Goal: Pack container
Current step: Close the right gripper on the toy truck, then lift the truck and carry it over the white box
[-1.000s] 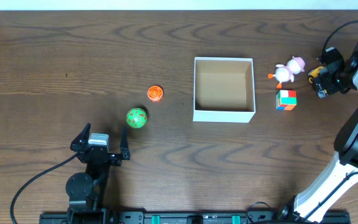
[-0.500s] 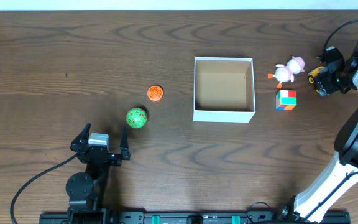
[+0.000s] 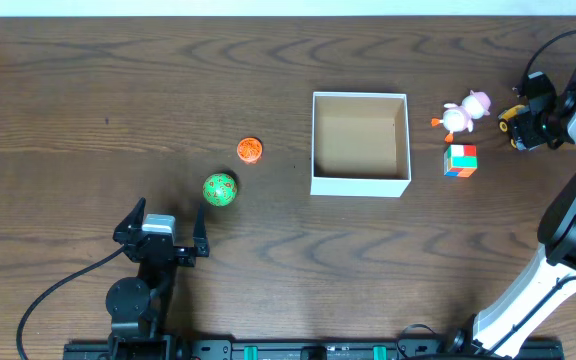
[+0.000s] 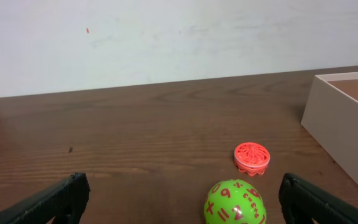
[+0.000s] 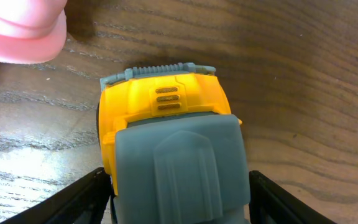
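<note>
Container (image 3: 360,185) white; numeral-covered ball (image 4: 235,203); right tool (image 5: 176,173) grips truck (image 5: 160,99)

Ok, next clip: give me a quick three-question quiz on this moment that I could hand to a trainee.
1. True or false: the container already holds a toy.
2. Which toy does the right gripper straddle? A) pink pig B) yellow toy truck C) colour cube
3. How many toys lie on the left gripper side of the container?
Key: 1 false, it is empty. 2 B. 3 two: the green ball and the orange disc.
</note>
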Controlling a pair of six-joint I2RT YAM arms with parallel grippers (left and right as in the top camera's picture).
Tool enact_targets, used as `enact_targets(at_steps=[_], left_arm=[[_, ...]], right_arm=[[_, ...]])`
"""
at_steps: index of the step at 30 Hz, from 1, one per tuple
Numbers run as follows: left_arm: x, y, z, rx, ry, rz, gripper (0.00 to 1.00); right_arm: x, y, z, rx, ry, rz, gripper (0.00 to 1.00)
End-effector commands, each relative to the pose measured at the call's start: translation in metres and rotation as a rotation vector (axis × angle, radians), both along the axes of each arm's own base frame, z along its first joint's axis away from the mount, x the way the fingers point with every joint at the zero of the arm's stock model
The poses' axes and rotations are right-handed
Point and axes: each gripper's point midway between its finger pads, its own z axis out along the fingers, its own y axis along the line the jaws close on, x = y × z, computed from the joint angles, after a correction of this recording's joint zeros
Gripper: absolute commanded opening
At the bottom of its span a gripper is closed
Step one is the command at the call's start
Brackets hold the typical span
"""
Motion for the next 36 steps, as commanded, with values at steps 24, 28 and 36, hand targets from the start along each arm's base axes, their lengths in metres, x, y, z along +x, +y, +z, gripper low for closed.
enact_targets(at_steps=[24,28,36], left_arm=[[-0.001,-0.004,-0.017,-0.007,0.053,-0.018,0.98],[-0.001,-0.004,-0.017,-0.007,0.053,-0.018,0.98],[-0.001,-0.004,-0.017,-0.007,0.053,-0.018,0.98]], right_arm=[[0.019,0.015,0.013,0.115,-0.079,-0.077,0.57],[0.022,0.015,0.017,0.128,-0.089,-0.110,0.47],[0.022,0.016,0.017,0.136,-0.089,-0.125,0.43]])
